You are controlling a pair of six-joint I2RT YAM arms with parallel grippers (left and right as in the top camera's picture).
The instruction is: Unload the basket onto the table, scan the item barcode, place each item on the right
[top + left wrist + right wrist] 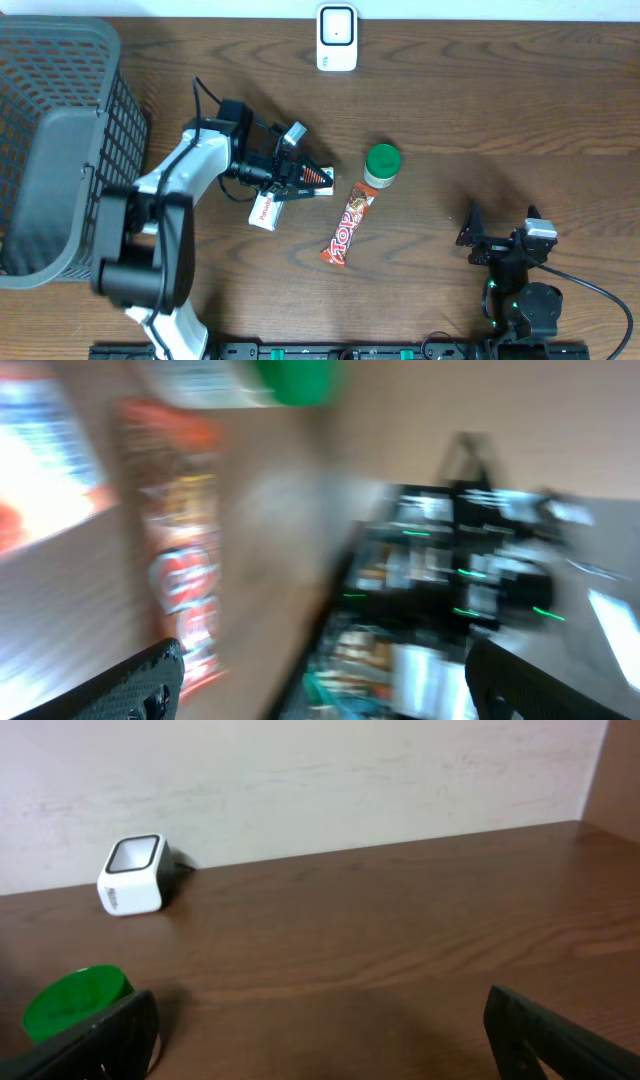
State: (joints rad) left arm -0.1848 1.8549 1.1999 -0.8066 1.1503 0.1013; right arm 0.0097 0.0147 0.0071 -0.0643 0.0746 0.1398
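Probably the item is the white box [264, 211], lying on the desk [480, 110] just beside the left hand [320, 678], on its near side. This hand is spread, with nothing between the fingers. The right hand [320, 1035], also spread, is well apart. The scanner [337, 38] stands at the far edge.

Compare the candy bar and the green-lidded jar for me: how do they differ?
The candy bar is long and flat; the jar is round. The candy bar lies flat, angled diagonally; the jar stands upright. The candy bar has a red-orange wrapper; the jar has a green lid. Both sit on the table, close together, and neither is gripped.
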